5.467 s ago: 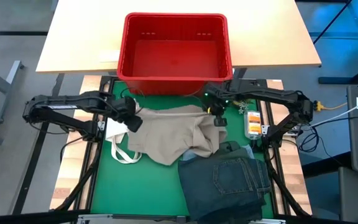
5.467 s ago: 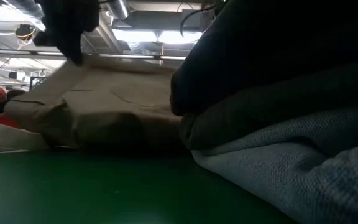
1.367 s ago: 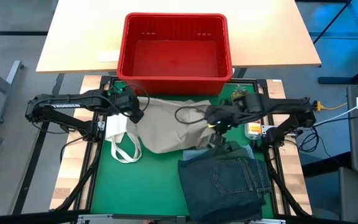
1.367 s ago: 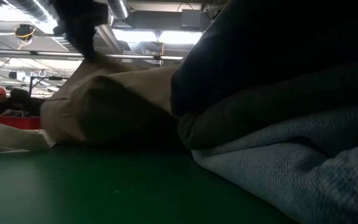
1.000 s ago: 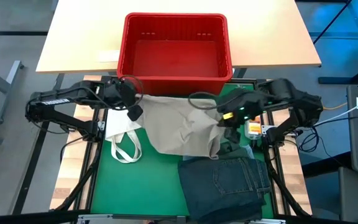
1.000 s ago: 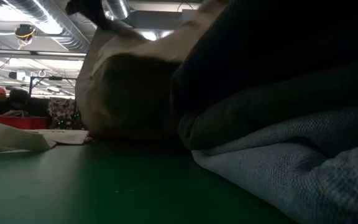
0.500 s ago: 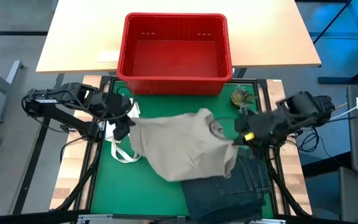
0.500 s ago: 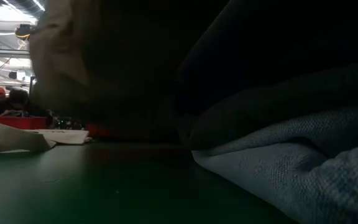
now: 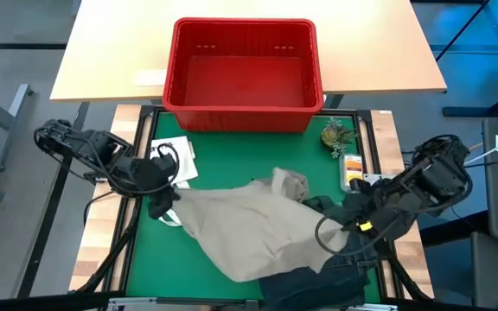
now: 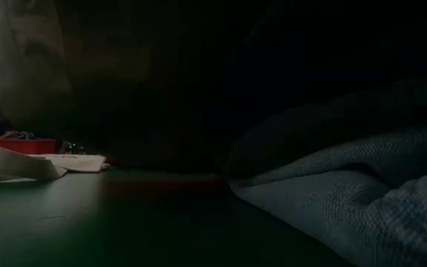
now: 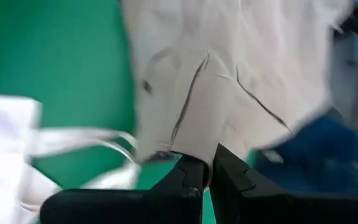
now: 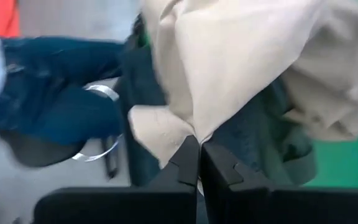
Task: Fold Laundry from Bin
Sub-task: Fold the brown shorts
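We see the left gripper (image 9: pixel 164 206) clamped tight on one edge of the khaki-beige garment (image 9: pixel 258 226), its fingers (image 11: pixel 191 180) pinched together with the cloth caught between them, and the right gripper (image 9: pixel 350 226) likewise closed on the opposite edge, fingers (image 12: pixel 188 163) meeting on a fold of the same cloth. Between the two grippers we see the garment stretched across the green mat (image 9: pixel 232 164), draped partly over the dark jeans (image 9: pixel 318 289) at the mat's near edge and a dark green piece (image 9: pixel 328 207) by the right gripper. Beside the left gripper lies the white tote bag (image 9: pixel 178 164). Farther back, the red bin (image 9: pixel 244 76) stands on the wooden table (image 9: pixel 111 52), well apart from the garment.
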Controlling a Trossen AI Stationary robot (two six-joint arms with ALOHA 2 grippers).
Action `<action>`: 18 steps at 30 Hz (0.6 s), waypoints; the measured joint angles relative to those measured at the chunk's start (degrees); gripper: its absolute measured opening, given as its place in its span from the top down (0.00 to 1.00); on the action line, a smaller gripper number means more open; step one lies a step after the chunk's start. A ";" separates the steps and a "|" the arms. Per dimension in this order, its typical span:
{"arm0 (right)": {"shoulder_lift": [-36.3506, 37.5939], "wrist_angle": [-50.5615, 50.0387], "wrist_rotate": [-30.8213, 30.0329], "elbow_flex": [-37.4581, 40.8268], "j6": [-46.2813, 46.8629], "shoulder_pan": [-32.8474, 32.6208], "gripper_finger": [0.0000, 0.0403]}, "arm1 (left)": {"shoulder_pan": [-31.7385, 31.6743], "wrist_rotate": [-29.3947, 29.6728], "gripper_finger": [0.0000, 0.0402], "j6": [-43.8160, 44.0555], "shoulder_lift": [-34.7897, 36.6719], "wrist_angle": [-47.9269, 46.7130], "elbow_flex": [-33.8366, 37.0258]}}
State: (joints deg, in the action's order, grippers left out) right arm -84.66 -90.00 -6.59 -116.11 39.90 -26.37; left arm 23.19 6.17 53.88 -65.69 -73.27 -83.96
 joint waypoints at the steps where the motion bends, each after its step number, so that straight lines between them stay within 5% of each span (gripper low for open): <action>1: 0.04 0.00 -2.20 0.00 -0.83 0.00 0.99 | 0.24 3.13 0.98 0.04 -0.20 -0.06 0.44; 5: 0.20 0.03 -8.66 1.27 -3.12 0.30 0.99 | 0.40 14.24 0.98 -0.25 -1.82 -0.05 3.95; 18: 1.18 -0.03 -11.80 24.36 -2.47 1.27 0.99 | -0.76 23.06 0.97 -0.45 -7.39 1.32 20.64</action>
State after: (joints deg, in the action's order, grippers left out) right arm -83.48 -90.03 -18.38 -91.75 37.43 -25.10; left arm 22.44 29.24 53.43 -73.08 -71.94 -63.33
